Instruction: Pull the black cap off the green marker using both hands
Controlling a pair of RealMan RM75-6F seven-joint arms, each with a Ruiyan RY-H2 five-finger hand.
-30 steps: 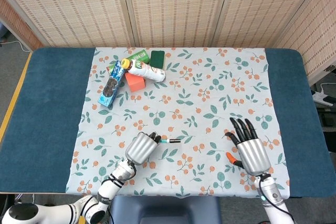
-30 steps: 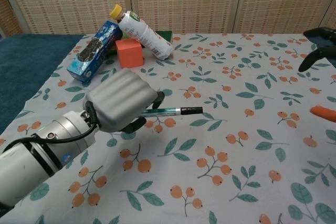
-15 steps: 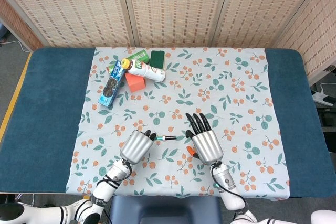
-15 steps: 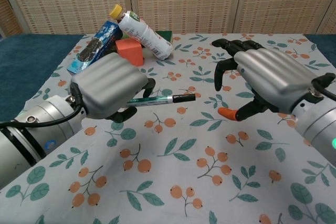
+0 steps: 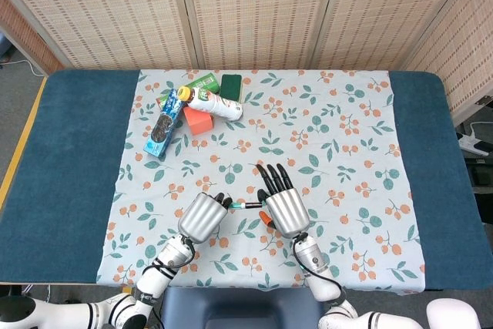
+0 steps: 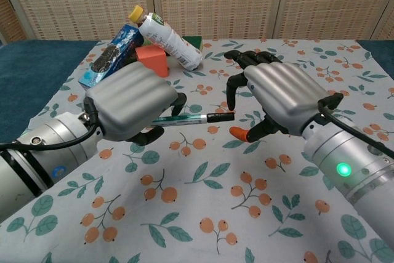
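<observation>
Chest view: green marker (image 6: 184, 120) slim, level, black cap (image 6: 220, 116) on.

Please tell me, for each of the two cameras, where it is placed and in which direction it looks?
Head view: sits high, looks almost straight down on the table; shows the left hand, right hand and both forearms at the bottom.
Chest view: sits low at the near edge, looks forward across the cloth to the screens; both hands fill it, left hand holding the marker, right hand open beside its black cap.
Shared: both hands, the marker, the bottle and the orange block.
</observation>
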